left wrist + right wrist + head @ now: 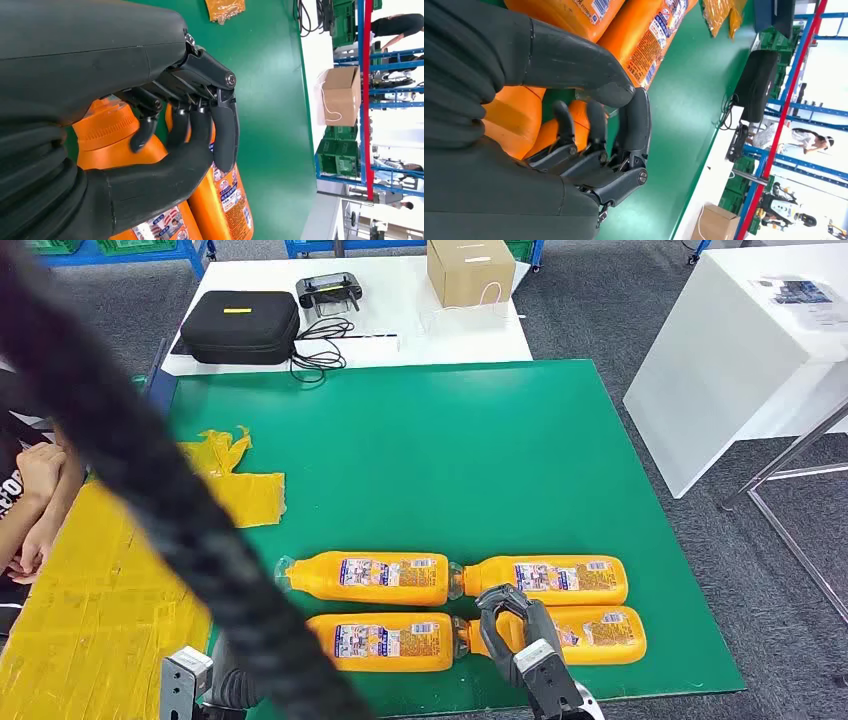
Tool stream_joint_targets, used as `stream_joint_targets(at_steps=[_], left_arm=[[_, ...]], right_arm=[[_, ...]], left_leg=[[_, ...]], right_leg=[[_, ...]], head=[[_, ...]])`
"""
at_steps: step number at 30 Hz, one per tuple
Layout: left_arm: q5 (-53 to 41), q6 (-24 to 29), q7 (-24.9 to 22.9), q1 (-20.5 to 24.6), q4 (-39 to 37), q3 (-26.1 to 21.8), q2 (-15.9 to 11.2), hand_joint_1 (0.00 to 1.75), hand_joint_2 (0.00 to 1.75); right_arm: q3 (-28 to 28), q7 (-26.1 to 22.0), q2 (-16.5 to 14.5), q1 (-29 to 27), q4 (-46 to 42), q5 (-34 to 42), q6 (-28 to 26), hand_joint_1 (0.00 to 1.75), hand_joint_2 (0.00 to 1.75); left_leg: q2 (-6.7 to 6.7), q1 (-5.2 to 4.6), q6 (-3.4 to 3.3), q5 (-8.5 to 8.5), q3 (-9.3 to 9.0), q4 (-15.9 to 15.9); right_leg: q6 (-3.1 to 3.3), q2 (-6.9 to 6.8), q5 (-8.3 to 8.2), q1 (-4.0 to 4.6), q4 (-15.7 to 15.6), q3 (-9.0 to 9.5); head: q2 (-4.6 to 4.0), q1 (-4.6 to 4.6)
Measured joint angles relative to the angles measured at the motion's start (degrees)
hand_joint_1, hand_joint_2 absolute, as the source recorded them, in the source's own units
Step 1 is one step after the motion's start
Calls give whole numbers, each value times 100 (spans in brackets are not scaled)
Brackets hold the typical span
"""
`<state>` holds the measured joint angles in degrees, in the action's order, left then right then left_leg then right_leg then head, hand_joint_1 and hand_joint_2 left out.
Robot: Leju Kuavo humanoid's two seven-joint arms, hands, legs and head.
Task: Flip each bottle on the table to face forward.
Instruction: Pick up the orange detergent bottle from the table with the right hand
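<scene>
Four orange bottles lie on their sides in two rows on the green table: back left, back right, front left and front right. My right hand sits over the front right bottle's neck. In the right wrist view its fingers curl in the air above the bottles with the thumb against a fingertip. My left arm enters at the bottom left, its hand hidden behind a black cable. The left hand hangs with bent fingers over a bottle's end; contact is unclear.
A thick black cable crosses the left of the head view. Crumpled yellow tape lies on the table's left part. A person sits at the left edge. Behind the table stand a black case, a controller and a cardboard box.
</scene>
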<state>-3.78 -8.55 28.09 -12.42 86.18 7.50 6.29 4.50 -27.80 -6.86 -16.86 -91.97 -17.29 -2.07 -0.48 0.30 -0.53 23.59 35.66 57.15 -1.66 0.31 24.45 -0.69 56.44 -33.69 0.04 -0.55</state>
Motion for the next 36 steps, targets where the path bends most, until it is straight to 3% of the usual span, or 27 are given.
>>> stream_joint_targets(at_steps=[3, 6, 8, 9, 12, 13, 14, 15, 16, 19, 20, 25, 29, 36], left_arm=[[-95, 142, 109, 7, 30, 13, 0, 175, 175], [-712, 1034, 528, 248, 416, 200, 14, 175, 175], [-998, 1401, 478, 595, 741, 361, 52, 175, 175], [-1042, 1435, 407, 728, 862, 416, 73, 175, 175], [-1027, 1432, 386, 880, 1098, 503, 100, 175, 175], [-1010, 1420, 410, 899, 1140, 511, 101, 175, 175], [-1002, 1405, 439, 915, 1167, 516, 101, 175, 175], [-997, 1388, 467, 929, 1182, 520, 101, 175, 175], [-998, 1371, 489, 938, 1191, 525, 102, 150, 175], [-1012, 1335, 517, 950, 1213, 531, 105, 19, 175], [-1015, 1330, 518, 954, 1220, 532, 108, 0, 175], [-1018, 1337, 503, 955, 1251, 523, 114, 0, 175], [-1004, 1334, 474, 948, 1281, 516, 115, 0, 175], [-902, 1069, 332, 954, 1379, 427, 160, 0, 175]], right_arm=[[13, -103, -2, 3, -23, 53, -58, 174, 175], [288, -448, -77, 195, -405, 130, -569, 173, 175], [658, -252, -148, 536, -763, 5, -967, 170, 175], [831, -121, -166, 683, -907, -52, -1109, 154, 175], [1156, -15, -163, 886, -1182, -102, -1325, 33, 175], [1214, -27, -154, 924, -1233, -104, -1366, 6, 175], [1264, -40, -145, 960, -1274, -114, -1401, 0, 175], [1309, -52, -135, 992, -1309, -131, -1432, 0, 175], [1345, -58, -125, 1018, -1334, -155, -1460, 0, 175], [1417, -36, -97, 1079, -1371, -245, -1507, 0, 175], [1436, 13, -87, 1099, -1375, -305, -1512, 0, 175], [1535, 788, 7, 1258, -1299, -1209, -1507, 0, 175], [1610, 1110, 88, 1388, -1148, -1720, -1487, 0, 175], [2089, 2264, 370, 1973, -392, -4075, -969, 0, 175]], left_leg=[[0, 0, -1, -3, 2, 1], [-1, 0, -5, -21, 22, 2], [0, 1, -4, -29, 14, 0], [1, 1, -3, -30, 4, 0], [1, 1, -3, -31, -5, 0], [1, 1, -3, -31, -4, 0], [1, 1, -3, -31, -4, 0], [1, 0, -3, -30, -3, 0], [1, 0, -4, -30, -3, 1], [0, 0, -5, -29, 1, 1], [1, 0, -5, -29, 1, 1], [0, 0, -5, -28, 3, 0], [-2, 0, -4, -29, 3, 0], [-1, 0, -4, -30, 5, 0]], right_leg=[[0, 0, -2, 0, 1, -2], [1, 0, -13, 1, 3, -19], [7, 0, -22, 2, 2, -14], [11, 0, -23, 3, 2, -6], [11, 0, -22, 3, 2, 4], [11, 0, -22, 2, 2, 3], [11, 0, -22, 2, 2, 3], [11, 0, -22, 2, 2, 3], [10, 0, -22, 1, 2, 3], [10, 0, -22, 1, 1, 1], [10, 0, -22, 1, 1, 0], [10, 0, -22, 2, 1, 0], [10, -1, -22, 2, 2, 0], [10, -1, -22, 2, 2, -2]], head=[[0, -1], [0, -1], [0, 0], [0, 1], [0, 1], [0, 0], [0, 0], [0, 0], [0, 0], [0, 0], [0, 0], [0, 0], [0, 0], [0, 0]])
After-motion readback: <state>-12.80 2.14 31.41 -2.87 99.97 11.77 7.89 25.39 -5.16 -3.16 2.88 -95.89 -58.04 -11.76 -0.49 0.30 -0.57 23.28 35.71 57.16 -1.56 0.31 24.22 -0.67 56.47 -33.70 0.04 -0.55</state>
